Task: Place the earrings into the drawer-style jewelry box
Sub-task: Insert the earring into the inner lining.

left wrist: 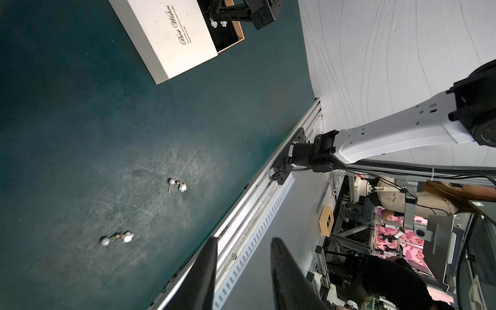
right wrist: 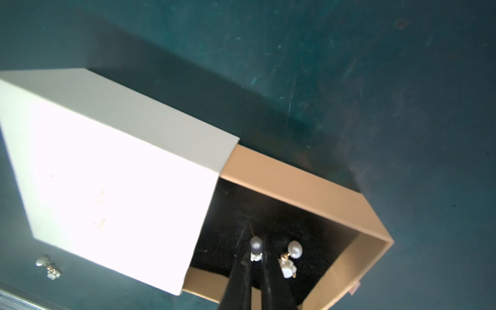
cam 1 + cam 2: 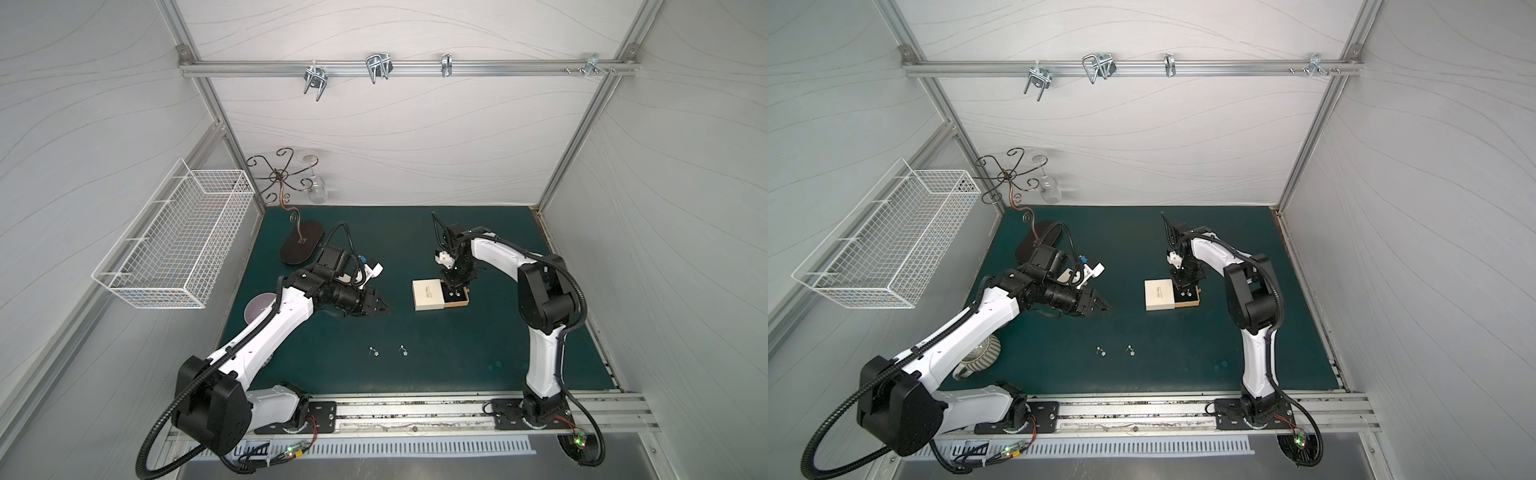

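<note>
The jewelry box (image 3: 430, 296) is a white sleeve with its tan drawer (image 2: 300, 185) pulled out, right of the mat's middle in both top views. My right gripper (image 2: 255, 243) points down into the drawer, shut on one pearl earring (image 2: 255, 245). A second earring (image 2: 291, 257) lies on the drawer's black lining beside it. Two more earrings (image 3: 374, 351) (image 3: 403, 350) lie on the green mat nearer the front; the left wrist view shows them too (image 1: 177, 185) (image 1: 117, 238). My left gripper (image 3: 384, 309) hovers left of the box, open and empty.
A white wire basket (image 3: 174, 237) hangs on the left wall. A scrolled metal stand (image 3: 297, 245) with a hanging glass (image 3: 318, 191) occupies the back left corner. A pale bowl (image 3: 259, 309) sits under the left arm. An aluminium rail (image 3: 415, 409) borders the mat's front.
</note>
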`<state>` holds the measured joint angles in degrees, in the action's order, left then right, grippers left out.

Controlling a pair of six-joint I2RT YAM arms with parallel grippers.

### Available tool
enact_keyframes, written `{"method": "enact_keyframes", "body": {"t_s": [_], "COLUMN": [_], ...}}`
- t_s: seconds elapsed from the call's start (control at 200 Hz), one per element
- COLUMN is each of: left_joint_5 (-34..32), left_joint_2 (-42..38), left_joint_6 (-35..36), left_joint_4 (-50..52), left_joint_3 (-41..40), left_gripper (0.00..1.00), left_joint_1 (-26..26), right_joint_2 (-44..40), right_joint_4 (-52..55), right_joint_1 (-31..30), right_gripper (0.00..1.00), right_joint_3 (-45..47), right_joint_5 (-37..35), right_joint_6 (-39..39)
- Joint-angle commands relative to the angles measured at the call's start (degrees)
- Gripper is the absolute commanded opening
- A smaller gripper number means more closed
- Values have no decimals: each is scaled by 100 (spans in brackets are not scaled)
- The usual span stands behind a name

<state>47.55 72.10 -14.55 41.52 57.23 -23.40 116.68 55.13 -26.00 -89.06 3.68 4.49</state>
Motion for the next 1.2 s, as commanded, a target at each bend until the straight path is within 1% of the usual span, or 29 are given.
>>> {"method": "enact_keyframes", "body": {"t_s": [0.0, 0.225, 0.615, 0.75, 0.865, 1.021, 1.106, 1.196], "left_joint_5": [114, 114, 71, 41, 11, -136, -448, -901], "left_joint_2": [1, -8, -18, -3, 17, 77, 166, 360], "left_joint_6": [136, 136, 123, 119, 100, -90, -349, -735], "left_joint_4": [-175, -178, -178, -176, -184, -258, -331, -451], "left_joint_3": [41, 38, 7, -2, -2, 49, 110, 172], "left_gripper": [37, 37, 37, 37, 37, 37, 37, 37], "left_joint_1": [11, 10, 10, 11, 11, 11, 11, 10], "right_joint_2": [199, 353, 406, 352, 146, -354, -731, -1191], "right_joint_4": [261, 346, 327, 341, 366, 287, 100, -209], "right_joint_1": [-10, -90, -103, -107, -85, 60, 204, 453], "right_gripper": [7, 7, 13, 18, 25, 28, 30, 35], "right_joint_3": [-181, -304, -311, -315, -297, -104, 169, 523], "right_joint_5": [10, -26, 105, 156, 248, 574, 925, 1400], "right_joint_6": [113, 94, 50, 43, 45, 1, -120, -406]}}
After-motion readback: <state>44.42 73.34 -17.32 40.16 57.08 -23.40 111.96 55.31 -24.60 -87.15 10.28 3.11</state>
